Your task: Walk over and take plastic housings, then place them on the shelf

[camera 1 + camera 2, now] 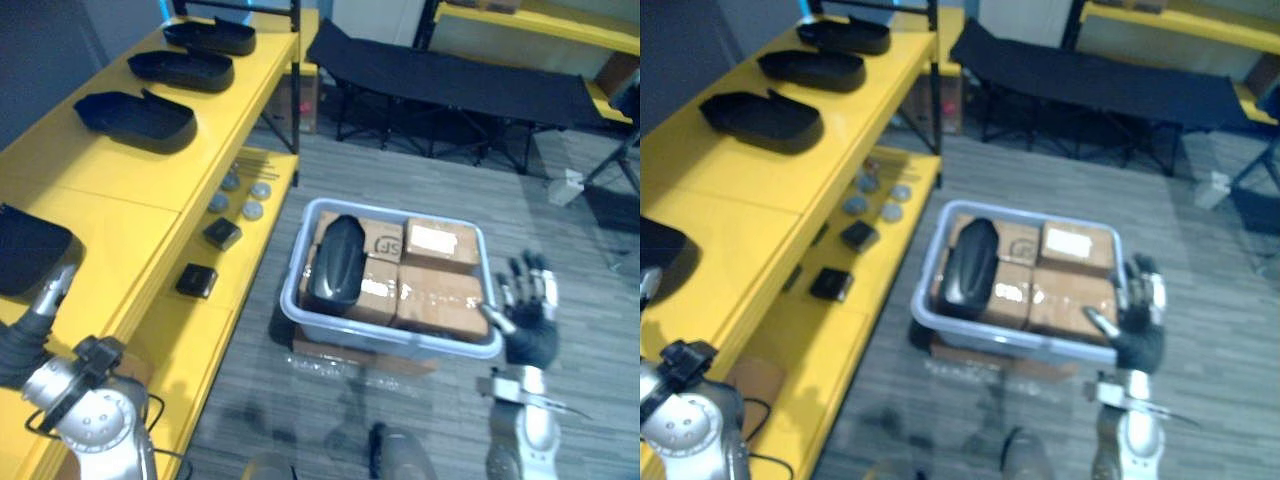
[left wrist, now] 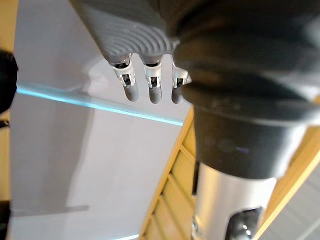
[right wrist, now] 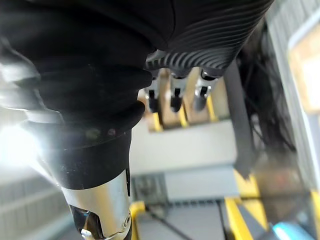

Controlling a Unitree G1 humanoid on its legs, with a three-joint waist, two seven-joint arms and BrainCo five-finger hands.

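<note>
Three black plastic housings lie in a row on the top board of the yellow shelf at my left. A fourth housing rests on the same board at the left edge, just past my left forearm. One more black housing lies on the cardboard boxes in a grey bin on the floor. My right hand is open with spread fingers beside the bin's right end, holding nothing. My left hand has straight fingers and is empty.
On the lower shelf board lie four small black boxes and several grey discs. A black folding cot stands behind the bin. Another yellow shelf runs along the back right. Grey floor surrounds the bin.
</note>
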